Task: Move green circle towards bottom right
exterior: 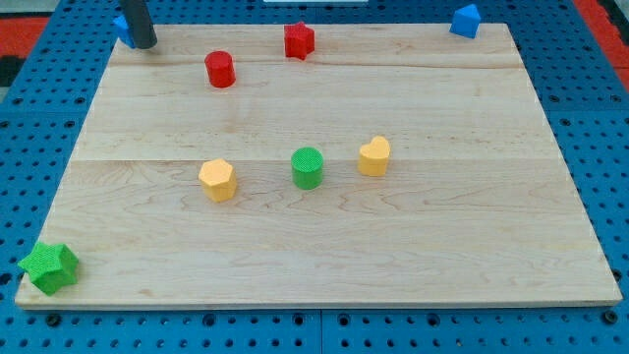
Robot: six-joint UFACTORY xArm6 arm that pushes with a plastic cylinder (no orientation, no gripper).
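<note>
The green circle stands near the middle of the wooden board. A yellow heart is just to its right and a yellow hexagon is to its left. My tip is at the board's top left corner, far up and left of the green circle, touching none of these. It stands right next to a blue block, which it partly hides.
A red cylinder and a red star lie near the view's top. A blue block sits at the top right corner. A green star sits at the bottom left corner.
</note>
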